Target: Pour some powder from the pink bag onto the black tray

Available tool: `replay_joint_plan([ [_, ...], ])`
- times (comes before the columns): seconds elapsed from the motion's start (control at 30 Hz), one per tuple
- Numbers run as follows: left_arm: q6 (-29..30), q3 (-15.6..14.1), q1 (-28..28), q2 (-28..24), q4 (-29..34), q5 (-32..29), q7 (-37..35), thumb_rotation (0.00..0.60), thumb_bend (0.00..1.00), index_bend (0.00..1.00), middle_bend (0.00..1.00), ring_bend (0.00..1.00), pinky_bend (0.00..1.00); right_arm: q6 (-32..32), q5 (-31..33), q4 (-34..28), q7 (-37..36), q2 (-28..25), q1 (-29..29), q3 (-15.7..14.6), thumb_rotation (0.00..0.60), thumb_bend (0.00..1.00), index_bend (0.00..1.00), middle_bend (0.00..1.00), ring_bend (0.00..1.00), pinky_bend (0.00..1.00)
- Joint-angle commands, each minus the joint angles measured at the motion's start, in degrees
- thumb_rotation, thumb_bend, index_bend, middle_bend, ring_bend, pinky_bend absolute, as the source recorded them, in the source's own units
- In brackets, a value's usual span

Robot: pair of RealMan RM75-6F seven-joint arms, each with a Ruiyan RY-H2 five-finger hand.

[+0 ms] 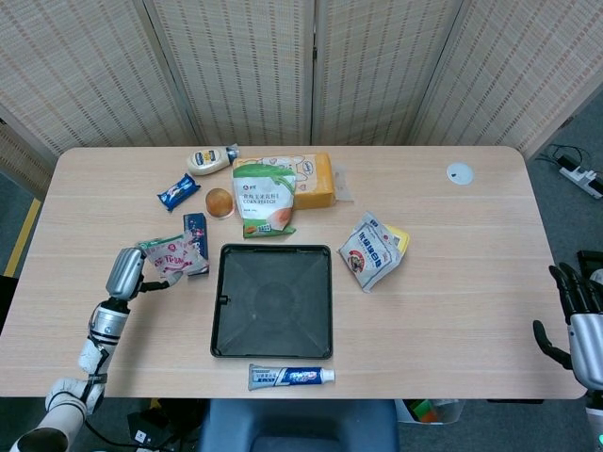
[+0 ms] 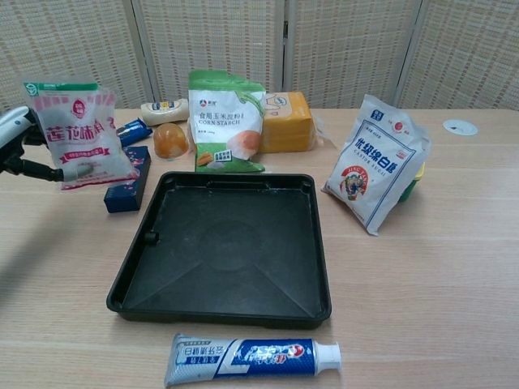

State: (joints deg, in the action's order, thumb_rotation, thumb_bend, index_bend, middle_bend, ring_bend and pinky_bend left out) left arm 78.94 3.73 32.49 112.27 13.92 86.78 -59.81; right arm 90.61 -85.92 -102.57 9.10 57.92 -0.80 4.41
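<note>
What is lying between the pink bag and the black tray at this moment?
In the chest view, a dark blue box lies on the table between the pink bag, held up by the left hand, and the black tray.
</note>
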Motion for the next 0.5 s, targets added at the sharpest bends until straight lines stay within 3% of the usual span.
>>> replay_joint_plan([
  [0.03, 2.6, -0.5, 0.7, -2.5, 1.3, 1.1, 1.1, 0.6, 0.63, 0.64, 0.64, 0.64, 0.68, -0.3, -0.1, 0.2, -0.1, 0.2, 0.2, 0.0, 0.547, 0.42, 0.0, 0.1, 0.14, 0.13],
  [0.3, 4.8, -3.3, 2.0, -8.4, 7.4, 4.6, 6.3, 0.6, 0.74, 0.67, 0.69, 0.68, 0.73, -1.7, -0.7, 1.3, -0.8, 0.6, 1.5, 0.2, 0.549, 0.42, 0.0, 0.1, 0.14, 0.13],
  [0.5, 3.5, -6.1, 3.8, -13.8, 15.4, 8.0, 16.4, 0.6, 0.75, 0.68, 0.7, 0.7, 0.75, -1.8, -1.9, 1.5, -1.2, 0.3, 2.2, 0.4, 0.547, 0.42, 0.0, 0.1, 0.14, 0.13],
])
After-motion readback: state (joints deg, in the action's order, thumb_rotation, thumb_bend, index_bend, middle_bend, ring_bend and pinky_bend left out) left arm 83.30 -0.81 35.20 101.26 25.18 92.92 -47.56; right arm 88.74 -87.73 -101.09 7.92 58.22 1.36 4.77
